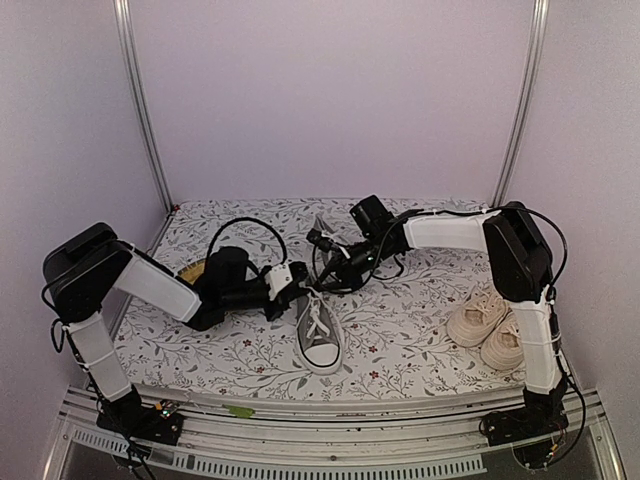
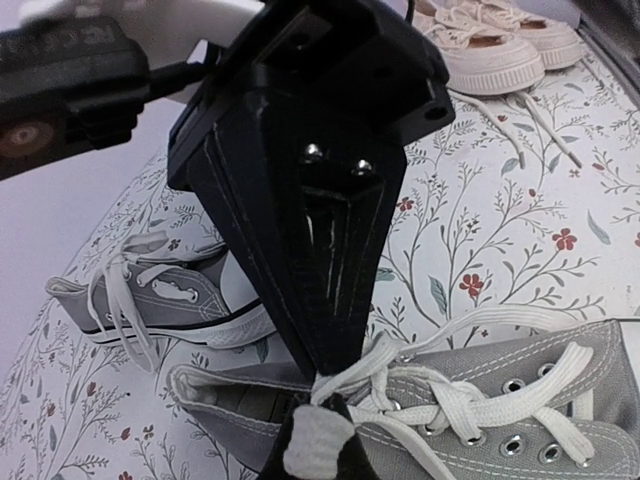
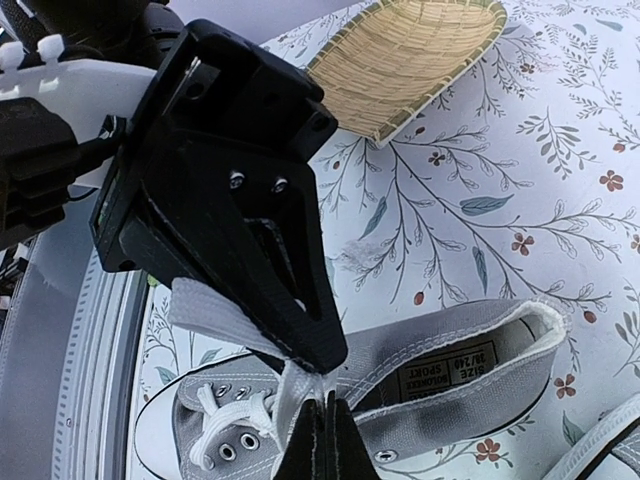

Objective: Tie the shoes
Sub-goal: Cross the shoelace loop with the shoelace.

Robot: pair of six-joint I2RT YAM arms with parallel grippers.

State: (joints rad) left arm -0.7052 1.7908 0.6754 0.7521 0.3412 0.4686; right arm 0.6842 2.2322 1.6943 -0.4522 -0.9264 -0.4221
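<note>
One grey shoe (image 1: pixel 319 338) stands at the table's middle front, toe toward the near edge, its white laces (image 2: pixel 470 412) crossed at the top eyelets. My left gripper (image 1: pixel 297 281) and right gripper (image 1: pixel 334 270) meet just above its collar. The left gripper (image 2: pixel 326 390) is shut on a strand of white lace. My right gripper (image 3: pixel 320 386) is shut on another white lace strand (image 3: pixel 215 318) over the same grey shoe (image 3: pixel 455 372). The second grey shoe (image 2: pixel 165 297) lies on its side behind. The cream pair (image 1: pixel 490 322) sits at the right.
A woven basket (image 3: pixel 410 50) lies at the left behind my left arm, also seen as the basket (image 1: pixel 192 269) in the top view. Loose cream laces (image 2: pixel 530 125) trail on the flowered cloth (image 1: pixel 420 310). Frame posts stand at both back corners.
</note>
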